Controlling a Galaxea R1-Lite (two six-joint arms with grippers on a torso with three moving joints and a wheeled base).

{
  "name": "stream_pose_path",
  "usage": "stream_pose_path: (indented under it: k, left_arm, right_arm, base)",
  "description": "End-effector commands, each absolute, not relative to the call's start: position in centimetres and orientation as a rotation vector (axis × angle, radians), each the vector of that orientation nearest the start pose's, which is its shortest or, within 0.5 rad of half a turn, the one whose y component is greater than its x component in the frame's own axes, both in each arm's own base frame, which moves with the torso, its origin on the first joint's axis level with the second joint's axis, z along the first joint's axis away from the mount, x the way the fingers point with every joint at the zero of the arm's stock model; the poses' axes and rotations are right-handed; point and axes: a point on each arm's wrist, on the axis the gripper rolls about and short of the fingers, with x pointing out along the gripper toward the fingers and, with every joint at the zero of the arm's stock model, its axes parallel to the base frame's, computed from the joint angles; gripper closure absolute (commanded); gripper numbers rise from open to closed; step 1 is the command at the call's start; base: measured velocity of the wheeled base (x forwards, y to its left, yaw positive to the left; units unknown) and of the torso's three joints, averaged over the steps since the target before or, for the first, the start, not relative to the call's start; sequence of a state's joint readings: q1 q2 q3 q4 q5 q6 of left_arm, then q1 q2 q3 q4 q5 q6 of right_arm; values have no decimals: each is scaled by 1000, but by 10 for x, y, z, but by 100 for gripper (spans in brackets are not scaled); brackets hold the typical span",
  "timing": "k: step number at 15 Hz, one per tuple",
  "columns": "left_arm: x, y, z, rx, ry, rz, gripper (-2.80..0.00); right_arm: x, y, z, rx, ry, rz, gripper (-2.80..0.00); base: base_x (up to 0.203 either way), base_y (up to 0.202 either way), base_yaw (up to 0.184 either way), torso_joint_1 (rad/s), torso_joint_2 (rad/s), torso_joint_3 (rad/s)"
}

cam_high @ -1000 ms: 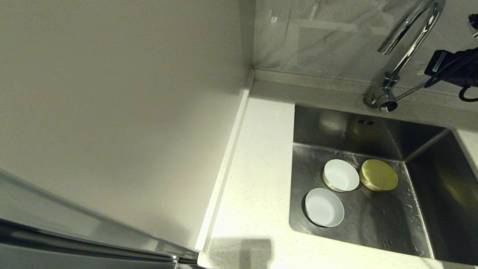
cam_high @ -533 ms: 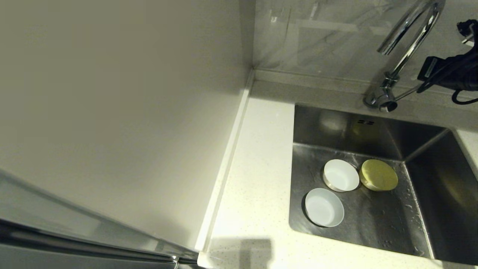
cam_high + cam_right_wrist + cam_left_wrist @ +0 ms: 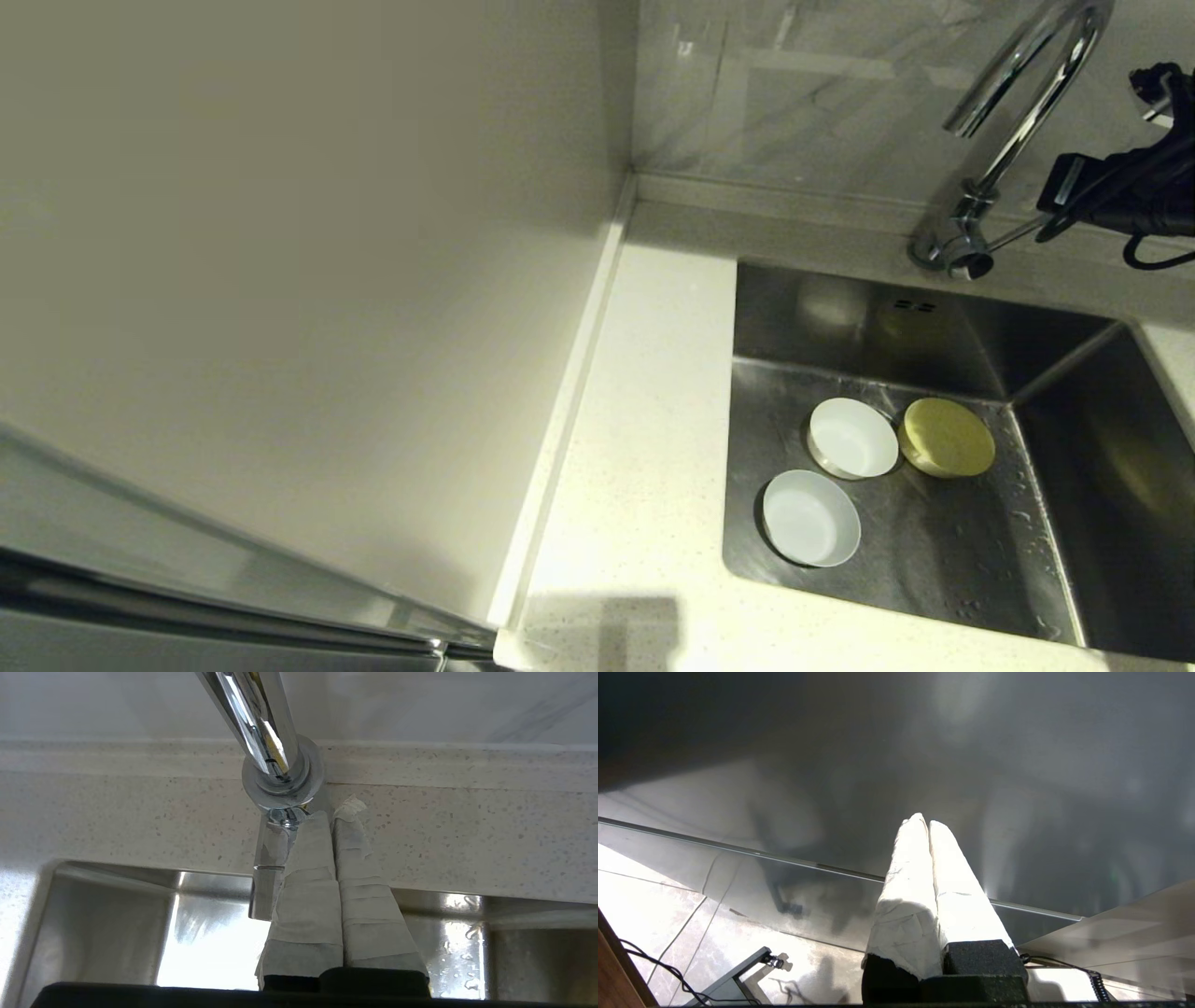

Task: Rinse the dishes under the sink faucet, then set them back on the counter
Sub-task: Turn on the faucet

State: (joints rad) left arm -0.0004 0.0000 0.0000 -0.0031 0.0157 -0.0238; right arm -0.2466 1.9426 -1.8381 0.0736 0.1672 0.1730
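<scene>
Speckled counter [image 3: 644, 392] beside sink [image 3: 934, 322], right gripper [image 3: 332, 814] pressed together against faucet [image 3: 1013, 103] lever [image 3: 266, 877], left gripper [image 3: 924, 821] likewise together.

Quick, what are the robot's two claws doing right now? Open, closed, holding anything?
Left gripper: jaws closed, empty, parked away from the sink.
Right gripper: jaws closed, holding nothing, tips beside the faucet lever.

A plain cream wall panel [image 3: 280, 280] stands tall and smooth. A grey marble-look tiled back wall [image 3: 822, 93] meets it at a corner. A shiny silver metal strip [image 3: 215, 597] slants below the cream panel. A pale tiled floor [image 3: 649, 905] holds a thin black cable [image 3: 658, 963].
</scene>
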Motion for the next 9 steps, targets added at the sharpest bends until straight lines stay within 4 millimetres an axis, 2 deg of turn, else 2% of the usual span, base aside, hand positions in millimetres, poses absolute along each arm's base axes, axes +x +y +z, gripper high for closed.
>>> stream_pose_path:
  k: [1,9]
  left_arm:
    - [-23,0,76,-25,-6,15,0]
    - [-23,0,76,-25,-6,16,0]
  right_arm:
    - [380,-91,319,207,163,-89,0]
    - [377,-93,319,157,178,-86,0]
  base:
    - [0,0,0,0,0,0]
    - [0,0,0,0,0,0]
